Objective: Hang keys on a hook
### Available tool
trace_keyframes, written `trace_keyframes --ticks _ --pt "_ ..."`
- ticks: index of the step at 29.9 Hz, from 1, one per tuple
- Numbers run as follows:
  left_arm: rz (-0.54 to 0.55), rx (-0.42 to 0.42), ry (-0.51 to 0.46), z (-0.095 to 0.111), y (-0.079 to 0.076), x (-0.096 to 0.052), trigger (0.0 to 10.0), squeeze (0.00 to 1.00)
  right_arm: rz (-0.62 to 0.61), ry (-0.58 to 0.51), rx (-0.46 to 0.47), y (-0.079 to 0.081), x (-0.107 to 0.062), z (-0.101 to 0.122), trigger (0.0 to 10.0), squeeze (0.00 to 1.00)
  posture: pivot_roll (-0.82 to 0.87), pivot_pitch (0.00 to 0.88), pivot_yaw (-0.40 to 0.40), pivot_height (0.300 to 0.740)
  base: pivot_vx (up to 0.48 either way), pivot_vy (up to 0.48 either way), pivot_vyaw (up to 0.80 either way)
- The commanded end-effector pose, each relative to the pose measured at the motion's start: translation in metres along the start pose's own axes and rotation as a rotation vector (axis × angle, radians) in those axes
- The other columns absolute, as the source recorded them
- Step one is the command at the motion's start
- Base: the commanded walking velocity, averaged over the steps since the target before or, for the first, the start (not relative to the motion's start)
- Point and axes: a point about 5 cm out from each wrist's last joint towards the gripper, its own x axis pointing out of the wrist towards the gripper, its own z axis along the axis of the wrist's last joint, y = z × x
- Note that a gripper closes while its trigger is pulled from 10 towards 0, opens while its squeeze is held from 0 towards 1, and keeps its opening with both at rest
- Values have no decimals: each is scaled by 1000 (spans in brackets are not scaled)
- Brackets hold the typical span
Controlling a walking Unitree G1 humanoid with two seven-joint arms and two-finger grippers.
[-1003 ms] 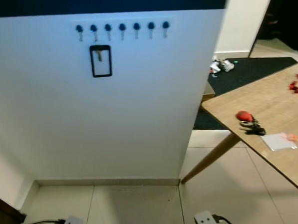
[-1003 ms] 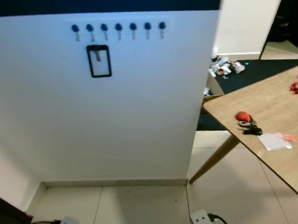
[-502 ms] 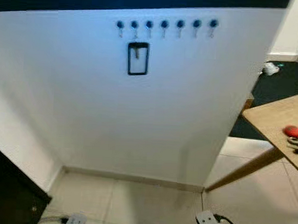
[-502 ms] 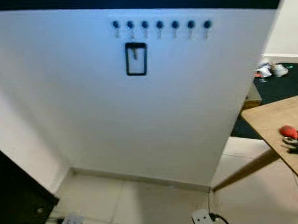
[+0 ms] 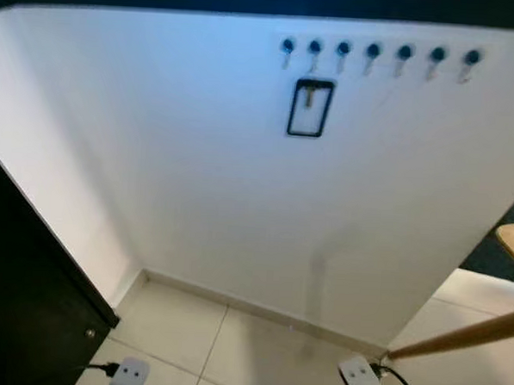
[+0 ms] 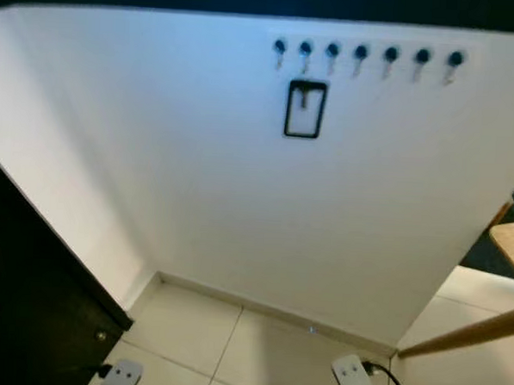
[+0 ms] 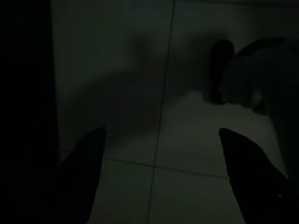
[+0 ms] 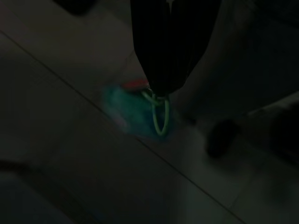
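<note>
right gripper [image 8: 161, 91] pinches green key ring [image 8: 160, 114] — hooks [image 5: 373, 51] ahead.

Both head eyes look forward and down at the white wall with its row of dark-knobbed hooks [image 5: 374, 52]; both wrist cameras face the dim tiled floor [image 7: 187, 140] closely.

the pale tiled floor [image 5: 257, 352] meets the white wall. above the floor are two white parts of the robot's own arms, with black cables.
</note>
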Motion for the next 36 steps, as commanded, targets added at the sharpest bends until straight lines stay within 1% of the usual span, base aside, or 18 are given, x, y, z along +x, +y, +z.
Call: trace_keyframes --ticks 1,6,13,15,18,27,32,36 --pt "0 5 25 -7 2 -1 10000 0 -14 1 21 -2 -1 -2 10000 0 -87 27 78 740 0 0 0" --pt "-1 -3 20 -6 2 -1 10000 0 -13 0 21 -1 0 -1 10000 0 -87 27 76 740 0 -52 0" --pt "-2 -25 13 -4 1 0 10000 0 -13 -6 26 0 0 0 10000 0 -88 27 77 740 0 -472 0" --pt "20 -39 12 -5 3 -1 10000 0 -18 -12 33 -1 0 1 10000 0 -88 27 77 740 0 0 0" --pt "26 -18 12 -5 4 -1 10000 0 -24 -20 34 -2 0 3 10000 0 -87 29 80 740 0 0 0" --pt "42 -64 0 -3 6 -1 10000 0 -21 -43 27 -2 1 10 10000 0 -87 30 79 740 0 0 0" --pt "50 -86 -7 -1 7 -1 10000 0 -33 -127 53 -9 2 31 10000 0 -92 31 81 740 0 0 0" --pt "38 -89 -3 -1 6 -1 10000 0 -27 -128 39 -10 2 33 10000 0 -95 32 81 740 0 0 0"
